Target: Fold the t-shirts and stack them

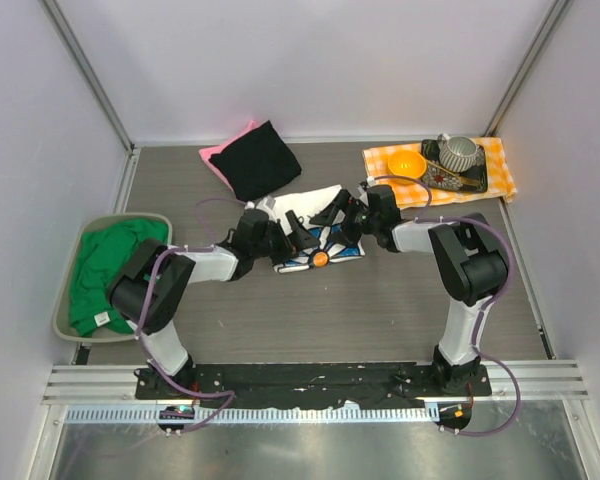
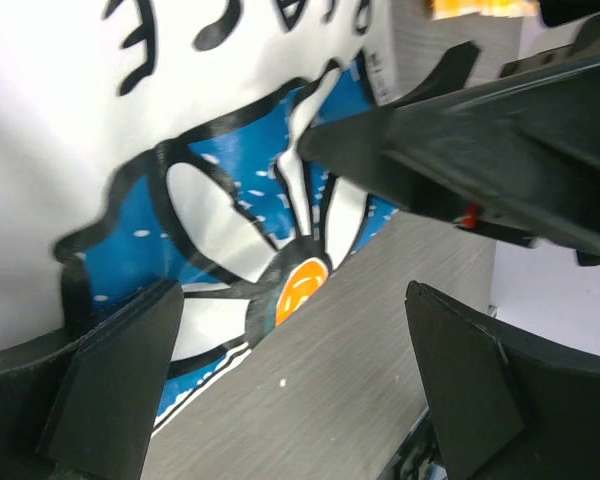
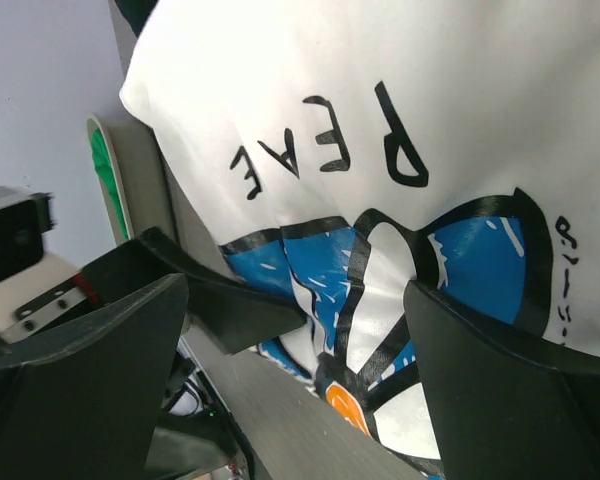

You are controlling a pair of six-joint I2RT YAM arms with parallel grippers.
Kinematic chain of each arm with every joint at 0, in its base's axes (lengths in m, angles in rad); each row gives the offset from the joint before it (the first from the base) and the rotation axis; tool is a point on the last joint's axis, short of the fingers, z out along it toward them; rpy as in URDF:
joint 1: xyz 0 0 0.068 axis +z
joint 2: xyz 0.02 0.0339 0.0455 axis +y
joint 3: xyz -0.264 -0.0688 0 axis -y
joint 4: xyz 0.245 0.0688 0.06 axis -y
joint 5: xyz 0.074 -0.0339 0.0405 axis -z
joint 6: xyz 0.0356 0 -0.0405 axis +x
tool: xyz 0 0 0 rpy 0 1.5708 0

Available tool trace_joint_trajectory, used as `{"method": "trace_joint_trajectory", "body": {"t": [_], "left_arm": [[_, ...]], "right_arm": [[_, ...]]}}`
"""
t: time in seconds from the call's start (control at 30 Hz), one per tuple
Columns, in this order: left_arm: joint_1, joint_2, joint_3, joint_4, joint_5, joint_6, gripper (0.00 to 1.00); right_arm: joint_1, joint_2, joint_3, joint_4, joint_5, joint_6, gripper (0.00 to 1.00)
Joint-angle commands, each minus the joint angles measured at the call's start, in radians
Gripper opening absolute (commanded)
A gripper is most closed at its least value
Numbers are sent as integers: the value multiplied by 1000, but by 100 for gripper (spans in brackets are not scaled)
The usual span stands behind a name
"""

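Note:
The white t-shirt with the blue daisy print (image 1: 315,245) lies folded at the table's middle. My left gripper (image 1: 292,238) and right gripper (image 1: 340,218) meet over it from either side, both open and holding nothing. In the left wrist view the left gripper (image 2: 295,375) straddles the shirt's near edge (image 2: 180,150) by the orange flower centre (image 2: 302,290). Seen from the right wrist, my right gripper (image 3: 300,375) spans the same print (image 3: 380,110). A black t-shirt (image 1: 260,160) lies on a pink one (image 1: 218,156) at the back. A green t-shirt (image 1: 105,265) fills the basket.
A grey basket (image 1: 64,290) stands at the left edge. At the back right an orange-and-white checked cloth (image 1: 500,170) carries a dark tray (image 1: 477,182) with an orange bowl (image 1: 407,163) and a grey cup (image 1: 458,152). White walls enclose the table.

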Motion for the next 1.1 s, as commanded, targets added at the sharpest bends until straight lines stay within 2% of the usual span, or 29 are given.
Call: {"method": "trace_joint_trajectory", "body": {"t": [0.0,0.17,0.23,0.37,0.43,0.47,0.5,0.63,0.73,0.9,0.93,1.07], "left_arm": [[3,79,-112,178,-1,-5,100],[5,137,-149,261,0,1,100],[5,108,-139,248,12,7,100],[5,-37,-138,160,22,13,100],[5,-161,-124,29,0,34,100],[5,-209,-118,-14,-10,48,100],[5,-279,-90,-138,-23,65,100],[5,-416,-17,-464,-130,122,100],[9,-488,6,-621,-172,157,100],[14,-574,-21,-753,-258,192,100],[26,-587,-27,-769,-265,191,100],[81,-666,-76,-813,-264,197,100]], "right_arm": [[20,20,-80,3,72,-86,96],[40,0,-69,-79,161,-163,96],[58,-63,-54,-106,178,-192,97],[122,-214,-26,-260,321,-269,98],[177,-281,3,-399,446,-336,99],[242,-326,15,-440,594,-364,99],[276,-339,40,-484,653,-384,100],[353,-367,66,-682,827,-508,100],[424,-381,83,-799,911,-614,100],[634,-286,242,-1040,1232,-677,100],[700,-226,264,-1117,1380,-685,100],[846,-131,250,-1141,1609,-796,100]]}}
